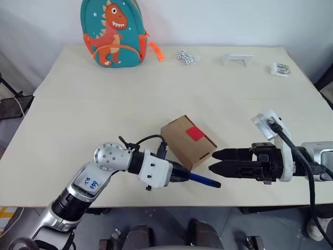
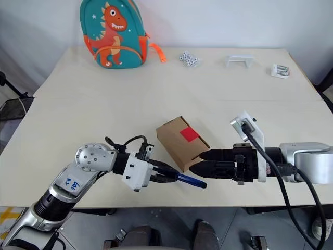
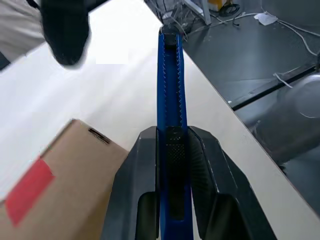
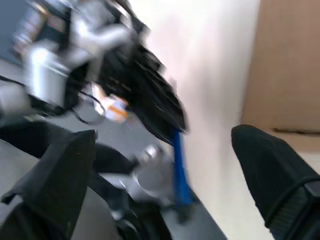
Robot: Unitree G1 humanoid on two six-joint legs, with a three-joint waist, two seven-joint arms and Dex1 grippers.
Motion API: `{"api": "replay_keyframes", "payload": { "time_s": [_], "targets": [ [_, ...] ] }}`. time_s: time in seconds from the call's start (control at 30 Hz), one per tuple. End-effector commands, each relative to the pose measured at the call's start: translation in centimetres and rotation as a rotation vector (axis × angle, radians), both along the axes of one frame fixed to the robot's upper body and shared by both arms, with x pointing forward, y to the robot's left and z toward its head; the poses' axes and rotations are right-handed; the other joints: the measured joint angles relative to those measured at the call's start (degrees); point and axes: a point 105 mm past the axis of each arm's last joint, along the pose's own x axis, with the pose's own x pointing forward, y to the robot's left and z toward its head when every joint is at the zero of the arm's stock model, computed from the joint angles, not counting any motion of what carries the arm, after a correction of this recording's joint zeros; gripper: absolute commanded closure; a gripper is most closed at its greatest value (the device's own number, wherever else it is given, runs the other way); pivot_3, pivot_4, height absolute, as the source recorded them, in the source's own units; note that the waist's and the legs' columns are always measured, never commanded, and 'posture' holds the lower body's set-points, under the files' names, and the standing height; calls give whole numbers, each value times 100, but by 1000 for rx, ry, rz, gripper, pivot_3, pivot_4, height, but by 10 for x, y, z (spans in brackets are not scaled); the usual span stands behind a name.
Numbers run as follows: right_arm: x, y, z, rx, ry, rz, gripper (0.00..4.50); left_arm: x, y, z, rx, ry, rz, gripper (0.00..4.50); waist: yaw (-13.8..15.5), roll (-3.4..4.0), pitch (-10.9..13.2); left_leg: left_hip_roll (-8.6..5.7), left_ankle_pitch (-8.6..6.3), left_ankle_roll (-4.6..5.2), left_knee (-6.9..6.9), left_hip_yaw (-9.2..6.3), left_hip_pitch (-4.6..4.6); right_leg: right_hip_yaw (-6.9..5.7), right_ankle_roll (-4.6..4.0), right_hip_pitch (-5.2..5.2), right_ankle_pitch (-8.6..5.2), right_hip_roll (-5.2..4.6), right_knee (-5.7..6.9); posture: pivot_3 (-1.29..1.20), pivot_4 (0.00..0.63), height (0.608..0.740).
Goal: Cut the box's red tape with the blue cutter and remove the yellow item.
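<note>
Left wrist view, left tool clamping blue cutter, box just beside

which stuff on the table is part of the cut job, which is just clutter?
Job: box, red tape, blue cutter held in left gripper.
Clutter: dinosaur backpack, dice, white bracket, small packet.

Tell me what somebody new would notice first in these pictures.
Probably the brown box with its red tape, near the table's front edge between the two arms. The left pincer is shut on the blue cutter beside it, and a teal dinosaur backpack stands at the far edge.
</note>
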Motion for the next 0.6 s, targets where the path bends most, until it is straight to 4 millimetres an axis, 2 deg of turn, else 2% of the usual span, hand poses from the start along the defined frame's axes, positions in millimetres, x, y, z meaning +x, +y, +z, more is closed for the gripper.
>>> {"api": "replay_keyframes", "payload": {
  "time_s": [0.03,0.3,0.6],
  "targets": [
    [-2,6,-4,1,30,23,14,2,-8,8,-21,-51,-19,4034,15,-1,0,4,-3,-4,17,-3,-10,-6,0,1,0,3,1,0,150,740],
    [9,19,-23,-16,63,-19,14,6,-18,7,-28,-76,-34,4034,-7,-1,1,3,-11,8,38,0,-19,0,9,3,6,3,-2,0,150,740],
    [12,22,-36,-53,107,-34,14,7,-20,7,-26,-82,-38,4034,-4,-1,1,3,-11,8,37,0,-20,-2,9,3,6,3,-4,0,150,740]
  ]
}}
